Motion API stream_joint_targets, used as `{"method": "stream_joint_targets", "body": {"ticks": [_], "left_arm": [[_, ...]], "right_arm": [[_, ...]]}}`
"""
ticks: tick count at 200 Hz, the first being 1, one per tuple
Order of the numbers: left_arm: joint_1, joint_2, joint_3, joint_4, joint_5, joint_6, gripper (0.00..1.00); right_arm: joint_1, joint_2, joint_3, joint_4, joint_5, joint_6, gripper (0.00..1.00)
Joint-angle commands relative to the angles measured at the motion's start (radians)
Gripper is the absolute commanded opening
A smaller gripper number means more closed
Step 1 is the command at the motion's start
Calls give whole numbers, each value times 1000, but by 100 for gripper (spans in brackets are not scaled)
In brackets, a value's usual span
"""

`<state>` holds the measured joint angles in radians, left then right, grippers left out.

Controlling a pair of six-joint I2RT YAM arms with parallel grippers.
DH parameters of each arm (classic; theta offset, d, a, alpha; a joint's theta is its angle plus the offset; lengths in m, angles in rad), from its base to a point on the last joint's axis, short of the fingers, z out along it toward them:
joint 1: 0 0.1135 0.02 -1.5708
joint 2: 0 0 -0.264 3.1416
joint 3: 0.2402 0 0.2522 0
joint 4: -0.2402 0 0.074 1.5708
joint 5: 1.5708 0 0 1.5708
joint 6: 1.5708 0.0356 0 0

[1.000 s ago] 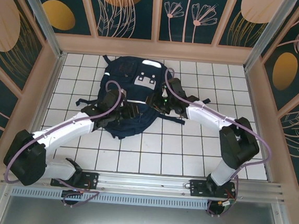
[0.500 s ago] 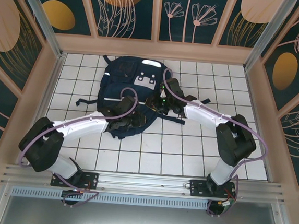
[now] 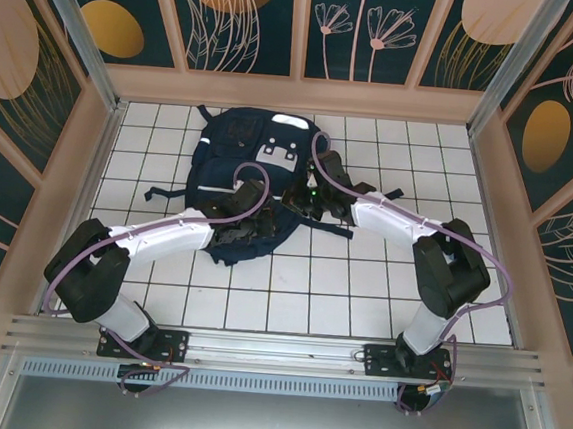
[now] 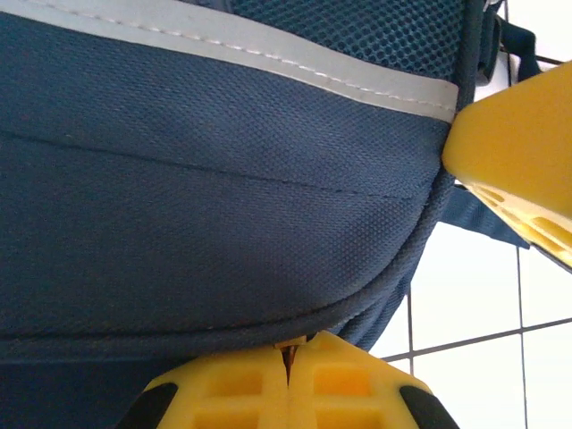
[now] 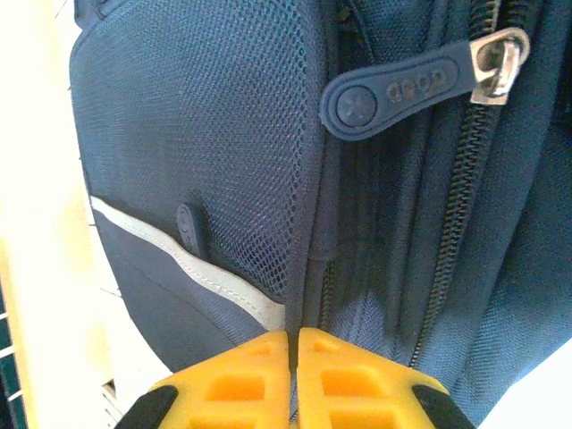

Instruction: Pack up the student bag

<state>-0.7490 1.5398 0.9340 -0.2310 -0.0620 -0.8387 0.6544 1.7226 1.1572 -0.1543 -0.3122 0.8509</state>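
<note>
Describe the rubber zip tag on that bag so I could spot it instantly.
On the white tiled table lies a big navy student bag. Along its zip, beside the mesh panel, lies a long navy rubber pull tab clipped to a silver slider. Unlike the small plain tab on the mesh, it has a raised cross and dots.

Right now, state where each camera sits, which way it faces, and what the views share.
Top external: above and behind the robot, facing down on the table, the student bag and both arms.
Left wrist: close against the bag's white stripe; left pincer shut at bottom.
Right wrist: facing the bag's mesh pocket and zipper pull; right pincer shut at bottom.
Shared by all: the bag.
</note>
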Motion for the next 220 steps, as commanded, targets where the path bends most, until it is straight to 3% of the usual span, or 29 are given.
{"method": "stream_joint_targets", "body": {"ticks": [1,56,101,118,146,168,203,220], "left_arm": [[3,-28,25,-139,-152,6,0],[14,-128,-9,-311,-321,15,0],[131,-235,-82,-309,-304,56,0],[139,-263,-99,-262,-241,95,0],[139,-271,-118,-163,-70,182,0],[140,-274,-129,-94,38,249,0],[135,-287,-149,40,197,285,0],[123,-271,-139,52,199,281,0]], "right_arm": [[13,-10,36,-17,180,9,4],[14,-19,50,-37,383,28,0],[11,-26,55,-53,431,30,0],[11,-19,69,-30,352,-2,3],[24,-7,74,47,66,-28,29],[45,-10,39,94,-46,69,46],[47,-28,-21,153,-94,223,52],[47,-25,-17,124,-94,265,52]]}}
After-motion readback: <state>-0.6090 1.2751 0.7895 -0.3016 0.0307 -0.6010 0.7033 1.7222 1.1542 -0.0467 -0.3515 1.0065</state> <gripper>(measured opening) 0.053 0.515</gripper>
